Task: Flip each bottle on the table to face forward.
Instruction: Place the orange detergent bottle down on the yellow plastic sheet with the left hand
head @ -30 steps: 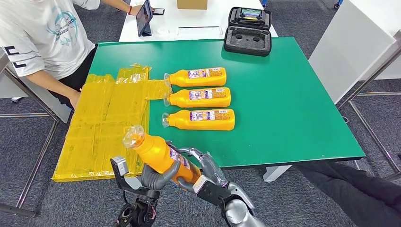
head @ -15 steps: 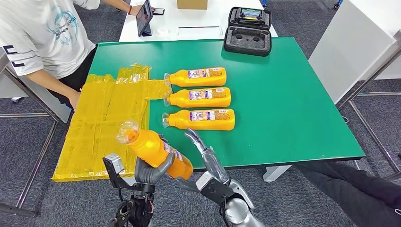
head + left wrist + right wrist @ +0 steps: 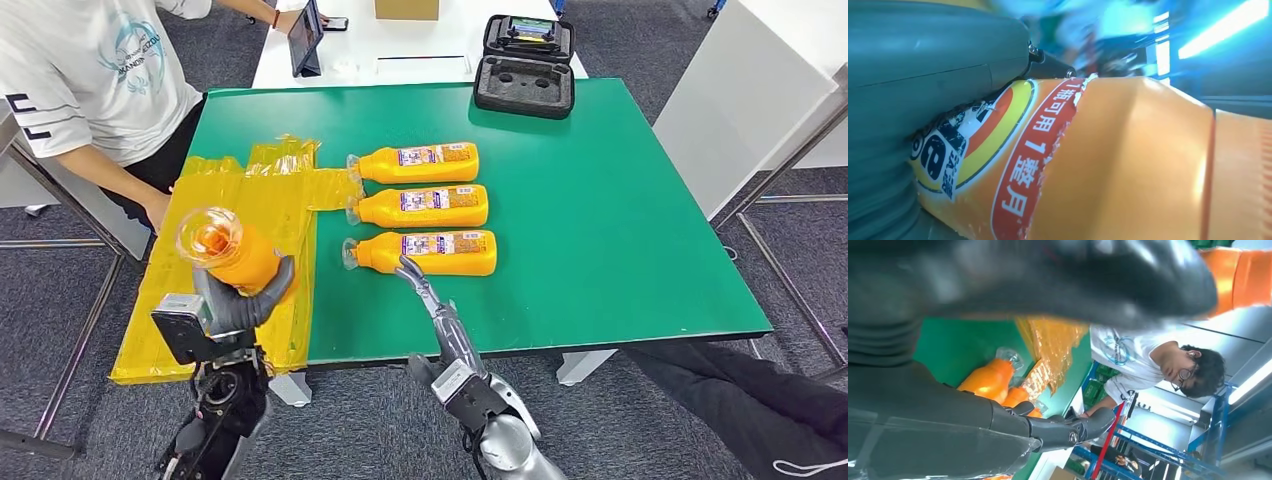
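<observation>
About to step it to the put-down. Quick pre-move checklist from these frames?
1. Left hand grips the held bottle: ok.
2. Right hand holds nothing, fingers straight: ok.
3. Right fingers clear of the nearest bottle: ok, their tips are well above it.
4. Three bottles lie in a row on the table: ok.
5. Held bottle's front label faces up: cannot tell.
</observation>
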